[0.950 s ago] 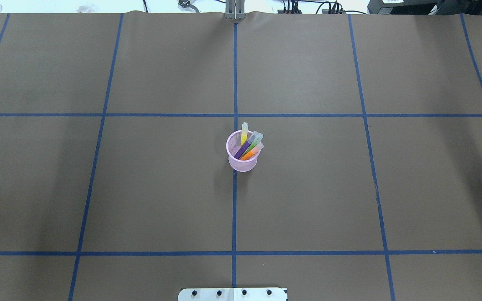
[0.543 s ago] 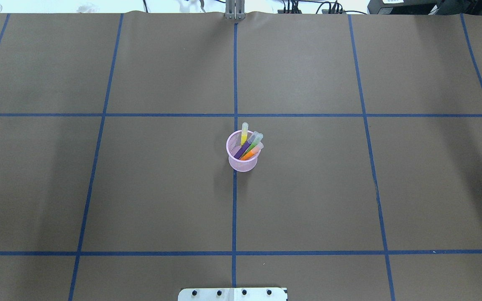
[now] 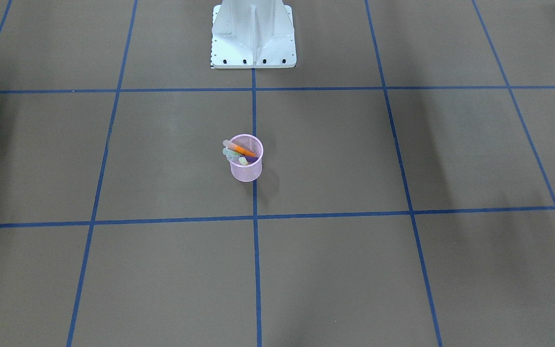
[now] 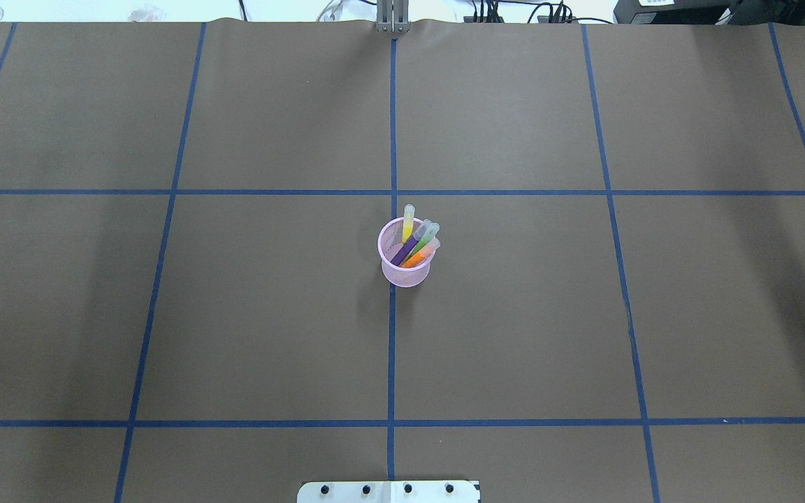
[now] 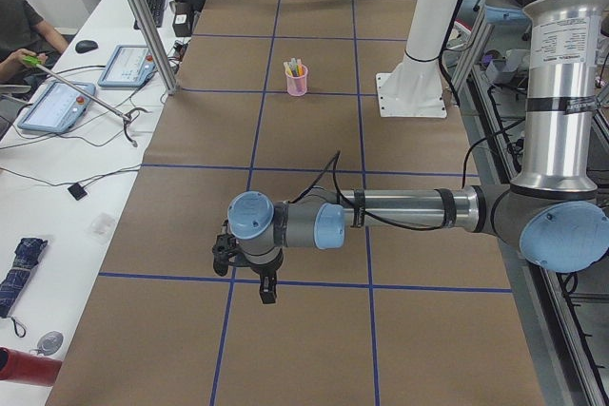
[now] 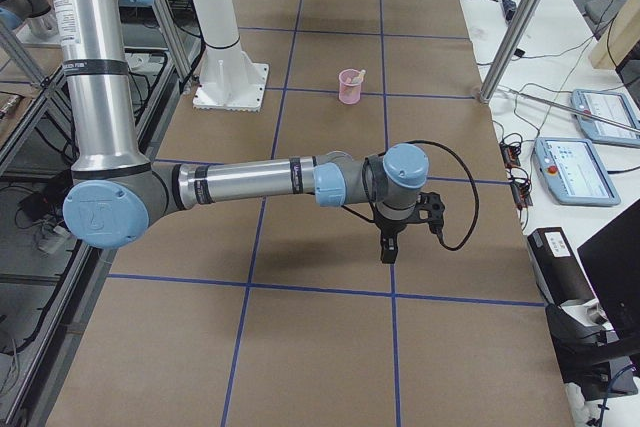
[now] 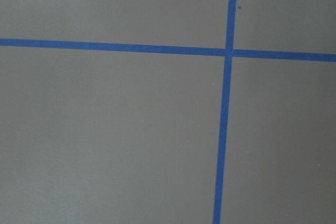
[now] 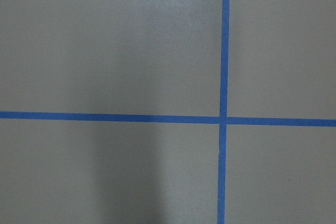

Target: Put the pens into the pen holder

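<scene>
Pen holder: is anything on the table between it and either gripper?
Nothing visible. The holder, with four pens inside, stands alone mid-table. Only brown paper and blue tape lines lie between it and the left gripper and right gripper toward the table's ends.

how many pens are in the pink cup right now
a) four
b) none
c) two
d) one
a: the overhead view shows the yellow pen, purple pen, green pen and orange pen all leaning inside the cup.
</scene>
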Motion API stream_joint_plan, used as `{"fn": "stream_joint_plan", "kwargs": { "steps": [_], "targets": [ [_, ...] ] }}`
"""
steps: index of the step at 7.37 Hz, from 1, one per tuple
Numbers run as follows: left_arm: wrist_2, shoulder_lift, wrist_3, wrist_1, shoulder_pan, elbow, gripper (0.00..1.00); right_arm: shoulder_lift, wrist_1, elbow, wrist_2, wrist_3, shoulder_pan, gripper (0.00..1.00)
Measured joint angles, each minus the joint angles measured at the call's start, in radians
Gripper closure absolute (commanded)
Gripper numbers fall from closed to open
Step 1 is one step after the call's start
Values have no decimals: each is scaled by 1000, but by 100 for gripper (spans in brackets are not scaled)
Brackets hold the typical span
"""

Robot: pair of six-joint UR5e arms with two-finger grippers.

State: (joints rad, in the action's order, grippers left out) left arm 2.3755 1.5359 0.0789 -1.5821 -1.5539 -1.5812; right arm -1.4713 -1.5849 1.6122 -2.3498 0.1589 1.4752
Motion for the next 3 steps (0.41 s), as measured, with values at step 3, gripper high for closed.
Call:
{"fn": "stream_joint_plan", "kwargs": {
  "steps": [3],
  "targets": [
    [2,0,1,-4,0,-7,1,-10,-13,-7,4,-4,0,1]
  ]
}}
